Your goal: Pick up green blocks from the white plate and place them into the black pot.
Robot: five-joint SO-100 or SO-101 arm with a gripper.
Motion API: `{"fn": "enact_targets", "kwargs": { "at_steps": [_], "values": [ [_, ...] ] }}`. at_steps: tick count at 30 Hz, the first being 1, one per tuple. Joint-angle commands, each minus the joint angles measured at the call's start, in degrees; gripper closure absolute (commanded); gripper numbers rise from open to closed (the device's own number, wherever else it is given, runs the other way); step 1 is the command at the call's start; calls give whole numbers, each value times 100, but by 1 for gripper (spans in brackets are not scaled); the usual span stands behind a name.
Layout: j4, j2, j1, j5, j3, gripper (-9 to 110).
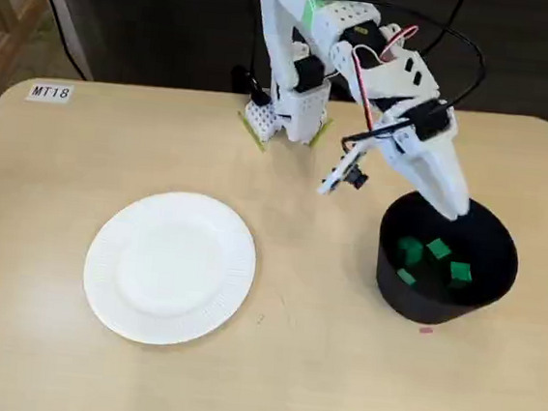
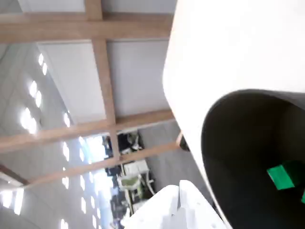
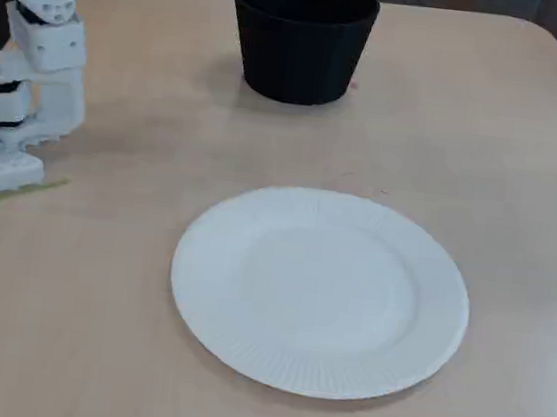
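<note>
1. The round white paper plate (image 3: pixel 319 294) lies nearest the camera in a fixed view, flat on the table and well apart from the pot.
2. The pale wooden table (image 1: pixel 47 242) carries everything.
3. The white robot arm (image 1: pixel 300 82) stands at the far edge and leans towards the pot.
4. The round black pot (image 1: pixel 420 299) stands upright, on the right in a fixed view.
5. The gripper (image 1: pixel 459 211) hangs over the pot's far rim. Its fingers look pressed together, with nothing between them.
6. Several small green blocks (image 1: pixel 438 249) lie loose on the pot's bottom.
7. A white label (image 1: pixel 50 92) reads "MT18".
</note>
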Motion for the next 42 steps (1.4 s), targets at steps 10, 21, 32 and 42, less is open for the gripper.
{"fn": "enact_targets", "kwargs": {
  "at_steps": [10, 21, 32, 42],
  "values": [
    [3700, 2760, 2162, -114, -606, 104],
    [3727, 5273, 2101, 123, 2672, 104],
    [3199, 5273, 2153, -255, 4096, 104],
    [3111, 5273, 2549, -9, 4131, 104]
  ]
}}
